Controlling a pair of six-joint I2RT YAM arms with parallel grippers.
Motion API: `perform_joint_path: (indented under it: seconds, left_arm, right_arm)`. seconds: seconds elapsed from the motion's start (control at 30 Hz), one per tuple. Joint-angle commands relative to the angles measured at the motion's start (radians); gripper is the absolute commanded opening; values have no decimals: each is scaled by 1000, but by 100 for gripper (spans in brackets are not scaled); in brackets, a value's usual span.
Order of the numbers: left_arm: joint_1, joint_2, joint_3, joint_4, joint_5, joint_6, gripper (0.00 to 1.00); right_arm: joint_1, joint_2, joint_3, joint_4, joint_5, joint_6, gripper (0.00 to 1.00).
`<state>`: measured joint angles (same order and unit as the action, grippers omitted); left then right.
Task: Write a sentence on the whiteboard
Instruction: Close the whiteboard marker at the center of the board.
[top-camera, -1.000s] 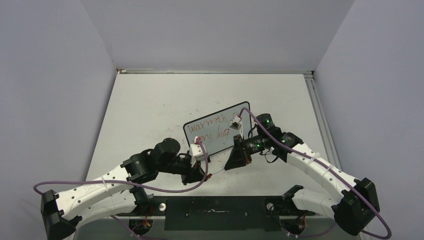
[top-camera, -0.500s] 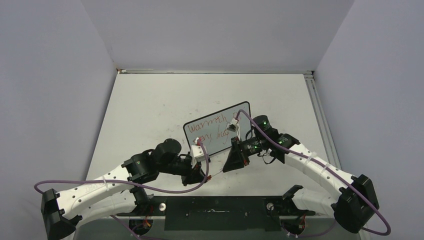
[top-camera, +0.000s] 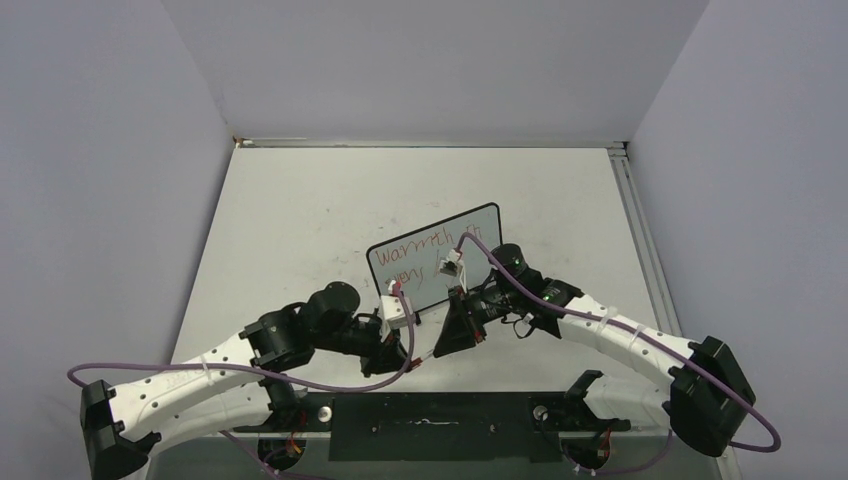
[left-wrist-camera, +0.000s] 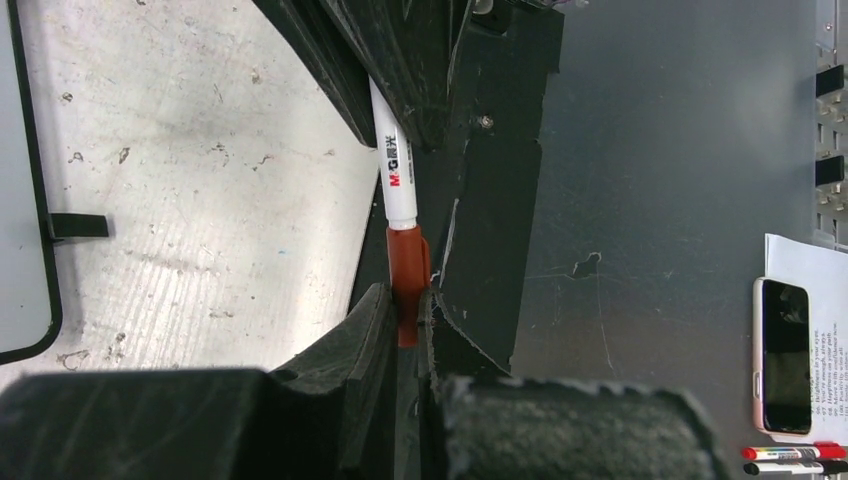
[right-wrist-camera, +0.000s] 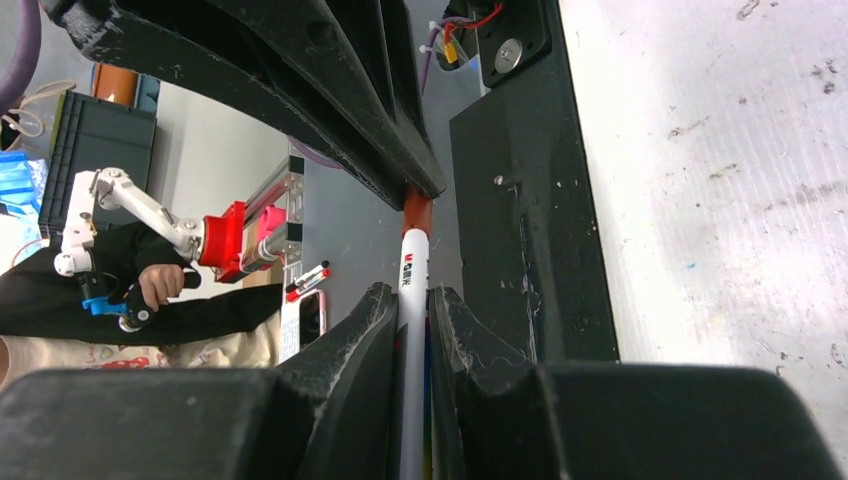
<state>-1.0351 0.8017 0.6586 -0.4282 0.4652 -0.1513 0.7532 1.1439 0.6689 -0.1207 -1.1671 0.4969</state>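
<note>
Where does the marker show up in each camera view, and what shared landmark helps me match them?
Top external: marker low centre, nearer than the whiteboard.
Left wrist: centre, red cap pinched in the left tool.
Right wrist: bottom centre, white barrel pinched in the right tool.
Shared landmark: the black base plate close by it.

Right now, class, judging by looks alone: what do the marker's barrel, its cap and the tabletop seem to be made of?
Marker barrel: likely smooth, glossy white plastic with a printed logo.
Cap: probably red plastic, with an even colour and a dull sheen.
Tabletop: pale, scratched and stained; painted metal or laminate, cannot tell which.
</note>
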Motion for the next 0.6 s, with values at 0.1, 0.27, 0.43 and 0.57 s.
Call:
perform_joint_path:
  seconds: [0.1, 0.27, 0.43, 0.57]
  left_arm:
    - [-5, -46, 12, 127, -55, -8, 0]
    - [-8, -50, 12, 155, -57, -22, 0]
    - [-11, -46, 17, 159, -61, -27, 0]
    - [-11, -43, 28, 114, -73, -22, 12]
  right_arm:
    - [92, 29, -4, 154, -2, 70, 5]
    - [122, 40, -20, 239, 11, 122, 5]
    - [132, 33, -37, 267, 34, 136, 5]
    - [129, 6, -60, 283, 50, 145, 5]
